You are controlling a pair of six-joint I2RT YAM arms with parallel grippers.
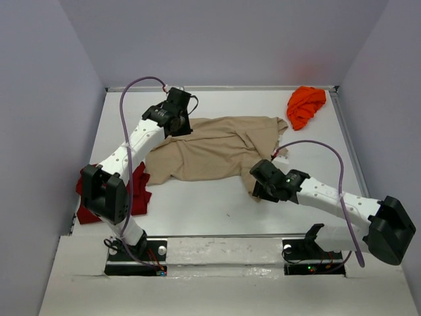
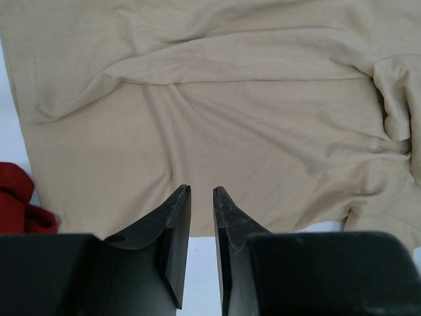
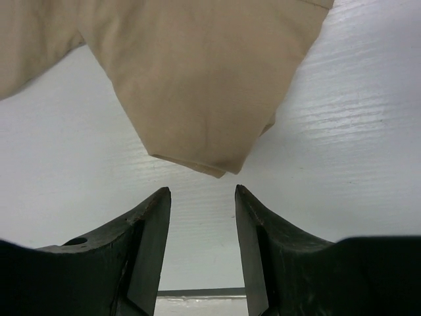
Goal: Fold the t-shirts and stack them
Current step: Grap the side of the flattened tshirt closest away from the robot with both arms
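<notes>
The tan t-shirt (image 1: 210, 148) lies spread and wrinkled in the middle of the table. My left gripper (image 1: 179, 126) hangs over its back left edge; in the left wrist view the gripper (image 2: 201, 191) stands open by a narrow gap, empty, its tips over the tan cloth (image 2: 217, 112). My right gripper (image 1: 262, 185) is at the shirt's front right corner. The right wrist view shows the gripper (image 3: 202, 191) open, with that tan corner (image 3: 204, 99) just beyond its tips and untouched. The dark red t-shirt (image 1: 139, 191) lies bunched at the left, partly behind the left arm. The orange t-shirt (image 1: 306, 105) is crumpled at the back right.
The white table (image 1: 217, 210) is walled in at the back and both sides. Its front edge runs just ahead of the arm bases. A bit of the dark red cloth (image 2: 16, 197) shows at the left of the left wrist view.
</notes>
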